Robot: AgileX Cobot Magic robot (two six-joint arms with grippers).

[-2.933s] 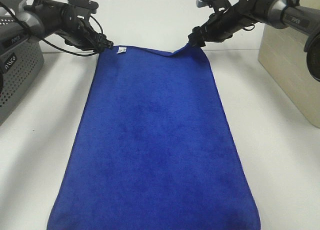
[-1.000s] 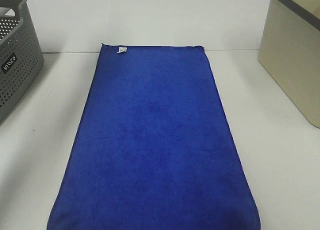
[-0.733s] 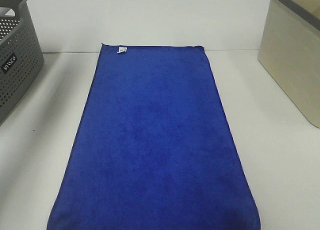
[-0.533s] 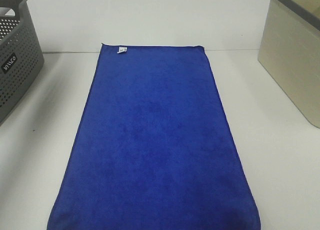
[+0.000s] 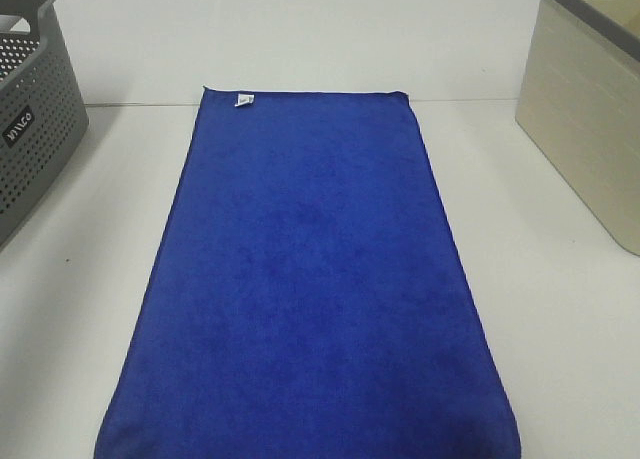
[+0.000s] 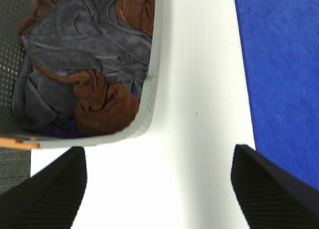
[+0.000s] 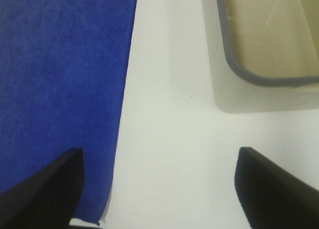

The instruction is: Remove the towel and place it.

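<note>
place: I read this as a lab test bench staged for laundry sorting | bare white surface (image 5: pixel 560 319) against a plain white wall | grey perforated laundry basket (image 5: pixel 35 119) on my left holding crumpled grey and brown cloths (image 6: pixel 84 64) | beige bin (image 5: pixel 590 109) on my right | no household furnishings in sight

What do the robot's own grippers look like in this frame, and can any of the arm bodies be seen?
Only the fingertips show, in the wrist views. The left gripper has two black, wedge-shaped fingers with a finely ribbed, matte surface. The right gripper has matching black tapered fingers, their texture less distinct. No cables, markings or arm links are visible; the overhead view shows no arms at all.
</note>
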